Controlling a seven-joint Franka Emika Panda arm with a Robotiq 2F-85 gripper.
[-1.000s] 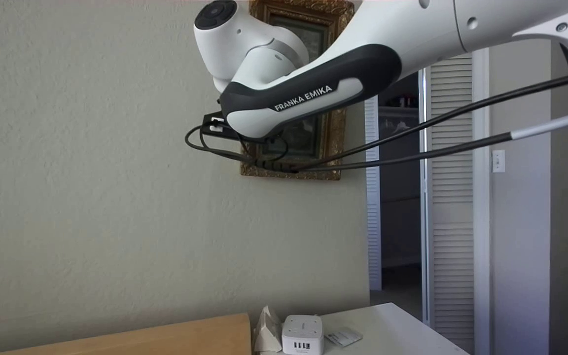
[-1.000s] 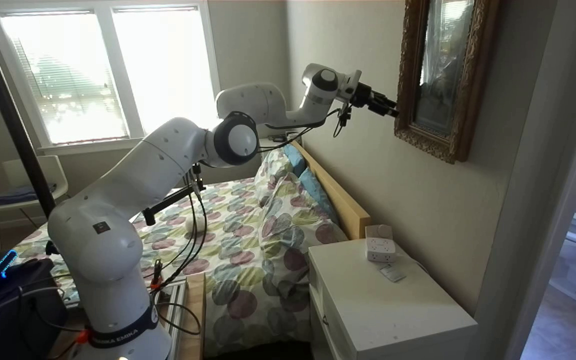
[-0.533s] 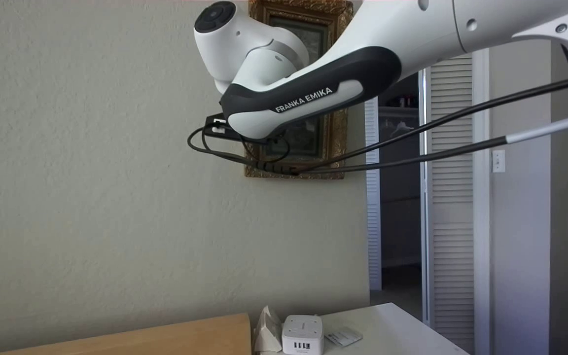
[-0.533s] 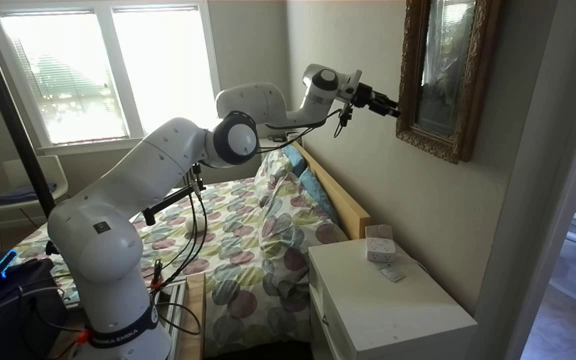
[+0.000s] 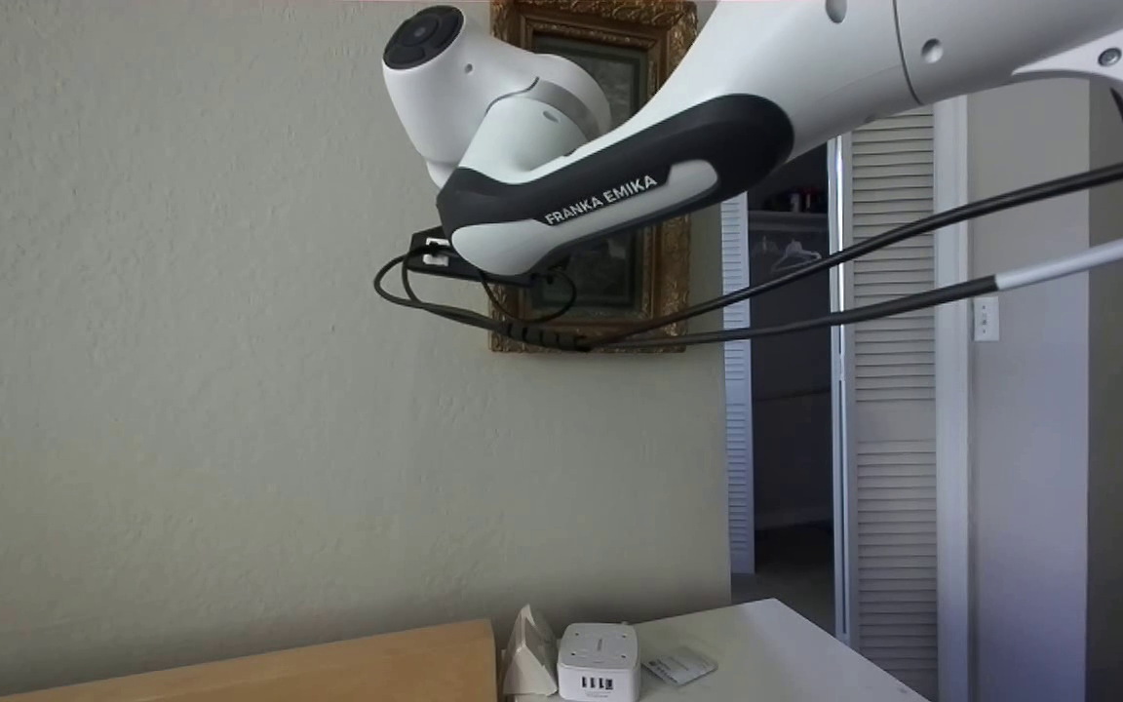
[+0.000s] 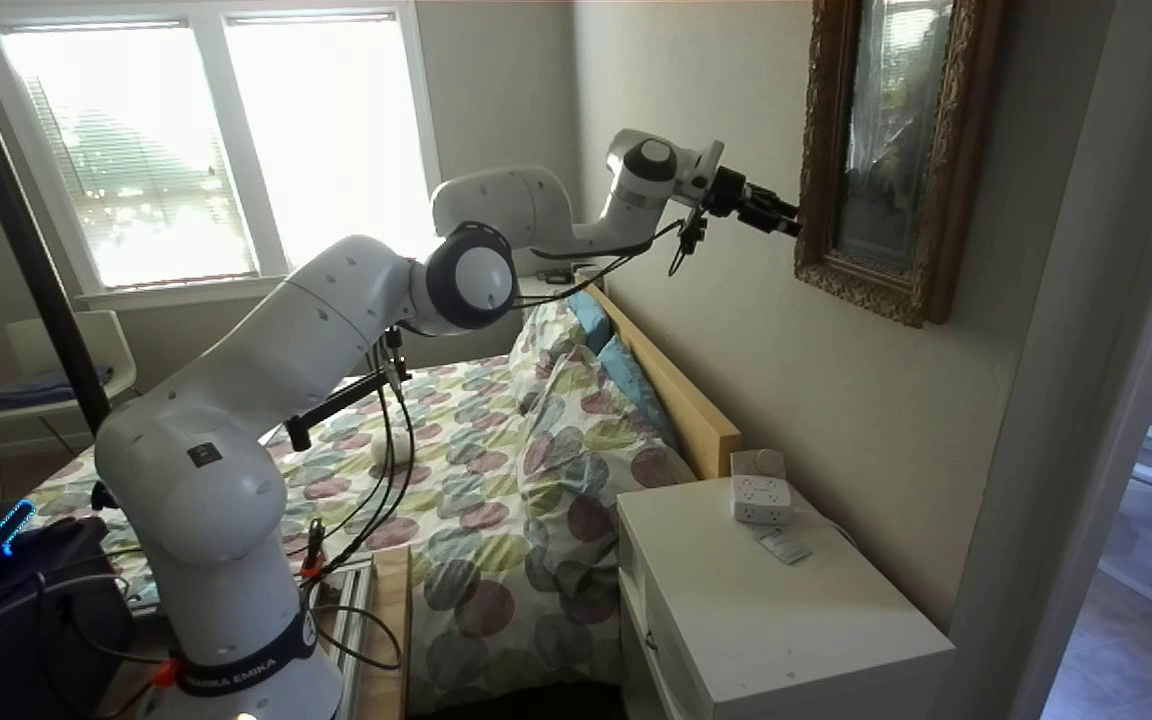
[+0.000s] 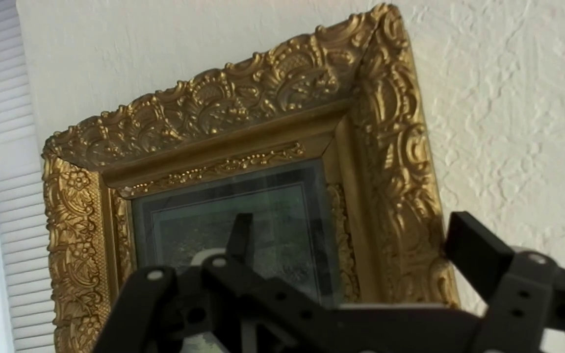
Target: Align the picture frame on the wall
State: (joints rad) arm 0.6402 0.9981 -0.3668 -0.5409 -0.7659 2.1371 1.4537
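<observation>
The picture frame (image 5: 669, 268), gold-brown and carved round a dark greenish painting, hangs on the pale grey-green wall (image 5: 181, 390). In that exterior view the arm hides its middle, and its sides look almost upright. It also shows in an exterior view (image 6: 821, 130) and large in the wrist view (image 7: 214, 105). My gripper (image 7: 351, 223) is open. In the wrist view one finger is over the painting, and the other is at the frame's outer edge and seems to touch it. In an exterior view the fingertips (image 6: 793, 222) meet the frame's near-window side, low down.
Cables (image 5: 815, 327) hang from the arm past the frame. Below stand a white nightstand (image 6: 786, 610) with a white power block (image 6: 761, 498), and a wooden headboard (image 6: 681, 395) with the bed. A louvered door (image 5: 893, 390) is beside the wall.
The frame's lower end has shifted a little to the right in both exterior views, and its sides look more upright. The gripper has moved slightly the same way.
</observation>
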